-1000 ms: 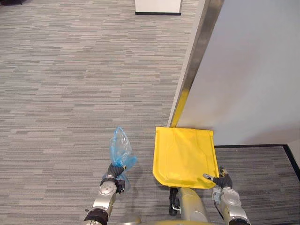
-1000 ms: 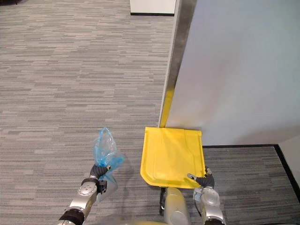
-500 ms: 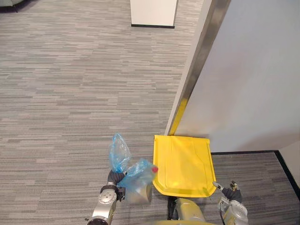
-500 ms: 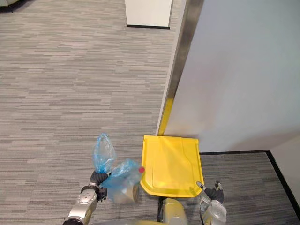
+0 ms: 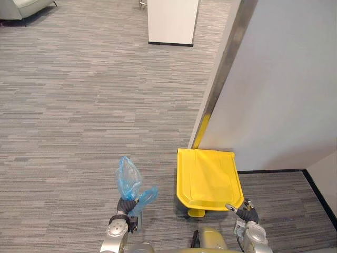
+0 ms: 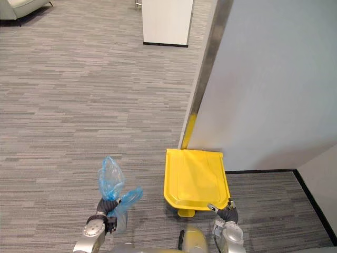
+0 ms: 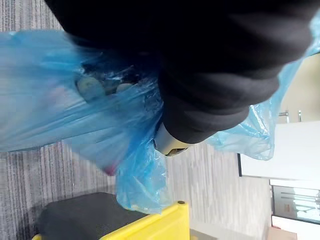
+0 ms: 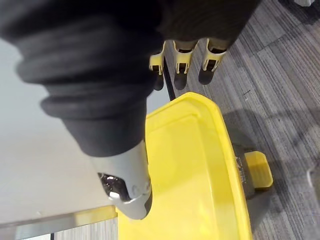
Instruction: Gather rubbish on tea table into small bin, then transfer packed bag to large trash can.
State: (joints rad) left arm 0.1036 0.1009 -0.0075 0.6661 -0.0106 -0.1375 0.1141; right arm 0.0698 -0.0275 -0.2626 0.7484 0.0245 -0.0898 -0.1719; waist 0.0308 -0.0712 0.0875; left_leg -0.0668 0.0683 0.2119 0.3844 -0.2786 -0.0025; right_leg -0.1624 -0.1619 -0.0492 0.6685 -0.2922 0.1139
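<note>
Crinkled translucent blue plastic bag (image 5: 129,179) — glossy smooth yellow plastic lid (image 5: 209,179)

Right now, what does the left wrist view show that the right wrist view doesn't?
Left wrist view: the left hand closed on the blue rubbish bag, which bulges with its contents above the trash can's dark body; a white cabinet beyond.
Right wrist view: the right hand, fingers relaxed; the yellow foot pedal; the grey wall.
Both: the trash can's yellow lid and the grey carpet.
</note>
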